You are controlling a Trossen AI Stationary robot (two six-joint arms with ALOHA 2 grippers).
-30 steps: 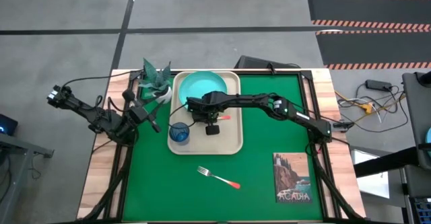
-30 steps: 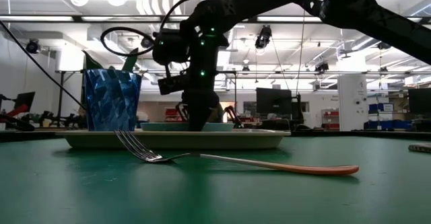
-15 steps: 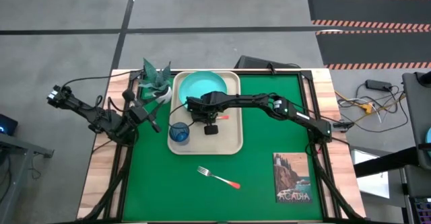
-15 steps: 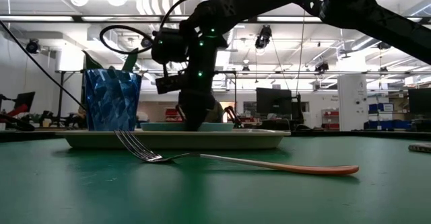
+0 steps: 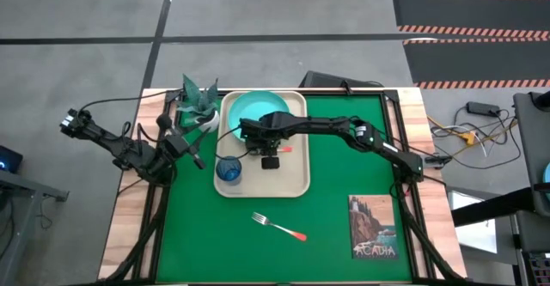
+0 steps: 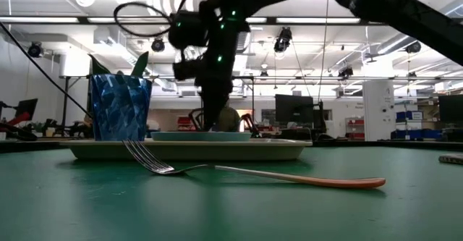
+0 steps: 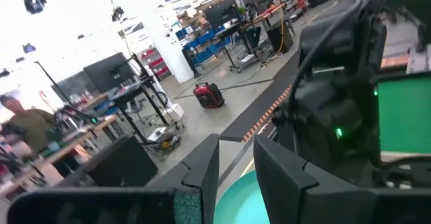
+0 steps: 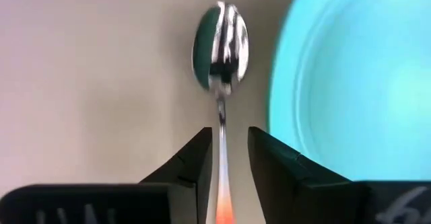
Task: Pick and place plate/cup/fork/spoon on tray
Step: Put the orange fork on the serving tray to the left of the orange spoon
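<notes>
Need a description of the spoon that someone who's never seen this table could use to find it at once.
Start at the beige tray at the back of the green mat. On it, in front of the teal plate and to the right of the blue cup, the spoon lies under the right gripper, its fingers open either side of the handle. It has an oval bowl, unlike the tined fork on the mat.

Count of things on and around the table

One tray point(image 5: 292, 179), one plate point(image 5: 249, 108), one cup point(image 5: 229, 169), one spoon point(image 8: 221, 42) lying between the right gripper's point(image 8: 226, 158) parted fingers, one fork point(image 5: 278, 227) well apart from that gripper, one potted plant point(image 5: 198, 99), one postcard point(image 5: 373, 227), one green mat point(image 5: 344, 166), and two arms, two grippers including the left gripper point(image 7: 236, 173).
</notes>
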